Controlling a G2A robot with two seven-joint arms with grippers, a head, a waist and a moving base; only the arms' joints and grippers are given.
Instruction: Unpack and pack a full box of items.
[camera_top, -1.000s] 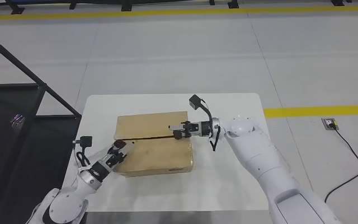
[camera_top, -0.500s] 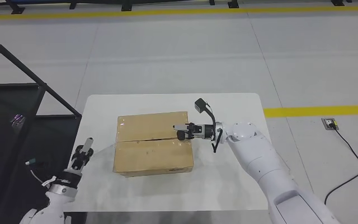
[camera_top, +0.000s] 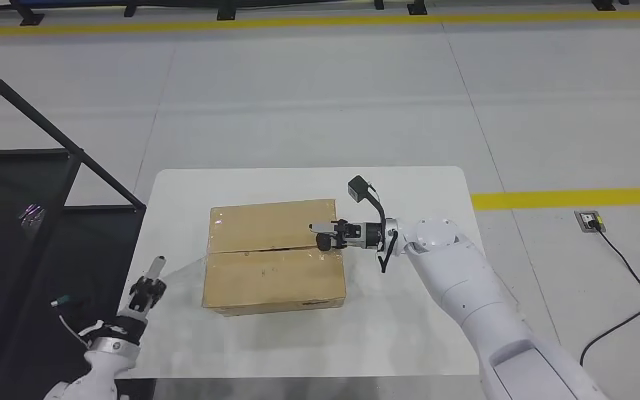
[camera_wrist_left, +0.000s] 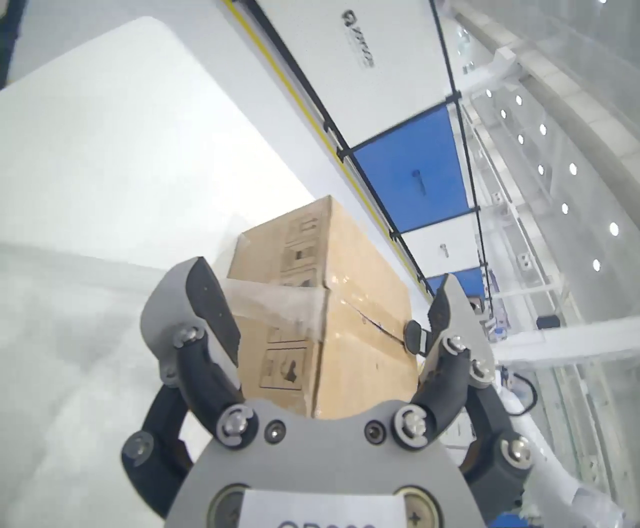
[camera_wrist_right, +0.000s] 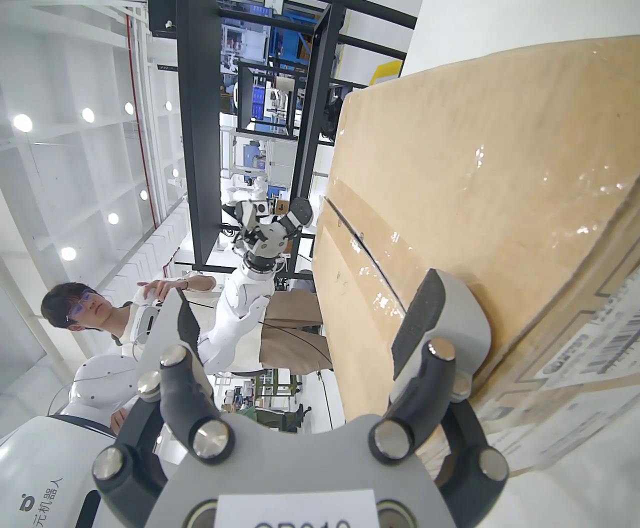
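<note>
Over the white table's (camera_top: 420, 300) near left corner the left gripper (camera_wrist_left: 325, 282) hangs wide open and empty. The taped cardboard box (camera_top: 270, 262) sits mid-table. The right gripper (camera_top: 322, 237), spread open, grips nothing at its right end. Beyond lies grey floor (camera_top: 300, 90) with a yellow line (camera_top: 300, 20).

Cardboard box (camera_wrist_right: 475, 200): brown, top flaps shut, glossy tape (camera_wrist_right: 380, 250) along the centre seam with a dark slit running down it. Printed label (camera_wrist_right: 590, 350) with barcode on the end face. Standing on white table (camera_wrist_right: 575, 480).
Right gripper (camera_wrist_right: 302, 310): jaws spread wide. One finger (camera_wrist_right: 425, 320) over the box's top edge just beside the seam, contact uncertain; the other clear of the box.
Left gripper (camera_wrist_right: 260, 225): small, far off past the box's opposite end.
Background: black metal frame (camera_wrist_right: 200, 150), white shelving wall (camera_wrist_right: 75, 150).
</note>
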